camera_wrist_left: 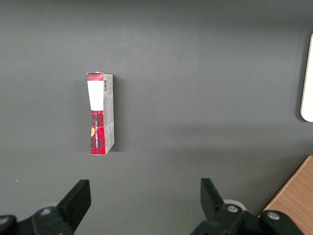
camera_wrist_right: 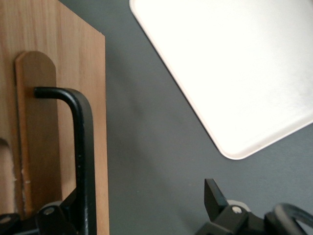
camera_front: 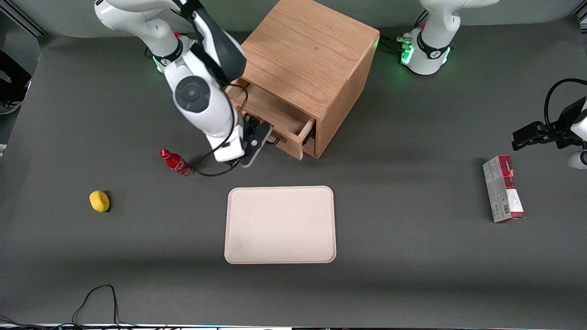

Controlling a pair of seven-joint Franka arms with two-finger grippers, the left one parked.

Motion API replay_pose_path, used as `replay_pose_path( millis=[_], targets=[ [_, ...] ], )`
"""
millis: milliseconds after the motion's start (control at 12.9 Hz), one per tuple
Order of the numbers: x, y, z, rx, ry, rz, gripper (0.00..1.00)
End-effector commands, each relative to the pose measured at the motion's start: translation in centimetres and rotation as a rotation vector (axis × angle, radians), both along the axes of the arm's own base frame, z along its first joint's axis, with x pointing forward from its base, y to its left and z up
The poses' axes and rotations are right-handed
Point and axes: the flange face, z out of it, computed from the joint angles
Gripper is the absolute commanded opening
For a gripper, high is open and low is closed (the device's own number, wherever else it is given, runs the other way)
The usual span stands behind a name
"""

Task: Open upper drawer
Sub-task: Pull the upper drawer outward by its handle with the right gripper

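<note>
The upper drawer (camera_front: 273, 111) of the oak cabinet (camera_front: 312, 55) stands pulled partway out, its inside showing from above. My right gripper (camera_front: 257, 137) is at the drawer's front panel (camera_wrist_right: 95, 112), open, with its fingers spread wide. In the right wrist view the long black bar handle (camera_wrist_right: 82, 147) runs along the panel close against one finger (camera_wrist_right: 73, 208). The second finger (camera_wrist_right: 213, 195) hangs over bare table, well clear of the handle. The gripper (camera_wrist_right: 144, 205) holds nothing. In the front view the gripper hides most of the handle.
A pale tray (camera_front: 279, 197) lies on the grey table, nearer the front camera than the cabinet. A red bottle (camera_front: 175, 162) lies beside the arm. A yellow fruit (camera_front: 99, 201) sits toward the working arm's end. A red-and-white box (camera_front: 503, 189) lies toward the parked arm's end.
</note>
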Motion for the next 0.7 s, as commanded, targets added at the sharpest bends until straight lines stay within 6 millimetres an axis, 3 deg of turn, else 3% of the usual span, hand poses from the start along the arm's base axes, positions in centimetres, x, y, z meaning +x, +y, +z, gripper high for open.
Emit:
replay_pose_path(
  millis=[0,619],
  targets=[
    [2.0,-0.8,0.3,-0.001,-0.016,-0.003,1.0],
    [7.3,-6.1,-0.2,-0.01,-0.038,-0.104,1.0]
  ],
)
